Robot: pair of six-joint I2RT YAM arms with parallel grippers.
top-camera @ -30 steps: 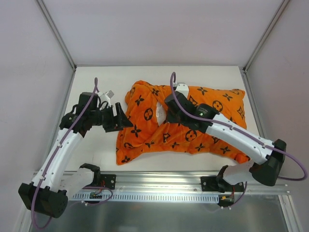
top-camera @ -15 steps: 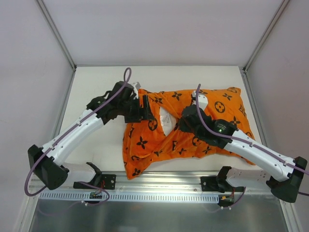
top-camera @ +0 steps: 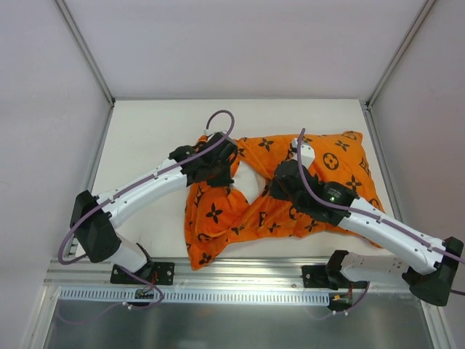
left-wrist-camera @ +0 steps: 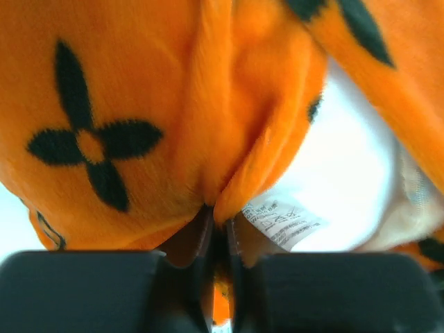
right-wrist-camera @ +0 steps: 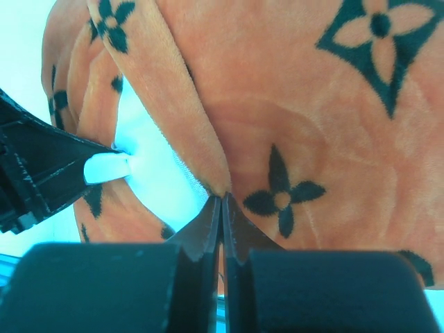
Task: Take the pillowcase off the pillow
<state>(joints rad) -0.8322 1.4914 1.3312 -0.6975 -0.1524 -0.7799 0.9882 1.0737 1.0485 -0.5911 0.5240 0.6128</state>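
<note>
The orange pillowcase [top-camera: 305, 196] with black motifs lies across the table's middle, bunched at its left end. A patch of the white pillow [top-camera: 251, 185] shows through the opening there. My left gripper [top-camera: 227, 173] is at the opening's left edge. In the left wrist view the left gripper [left-wrist-camera: 219, 208] is shut on a fold of the pillowcase [left-wrist-camera: 125, 83], next to the white tag [left-wrist-camera: 281, 220] and the pillow [left-wrist-camera: 347, 159]. My right gripper [top-camera: 270, 190] is at the opening's right edge. Seen from the right wrist, the right gripper [right-wrist-camera: 222, 200] pinches the hem of the pillowcase [right-wrist-camera: 319, 118] beside the pillow [right-wrist-camera: 156, 173].
The white table [top-camera: 145, 138] is bounded by grey walls on the left, back and right. A metal rail [top-camera: 240, 280] runs along the near edge. The left arm's black wrist [right-wrist-camera: 35, 173] shows at the left in the right wrist view.
The left arm has swung right from beside the pillowcase to its opening, and its jaws have shut on a fold of fabric. The right gripper kept its grip and shifted slightly right.
</note>
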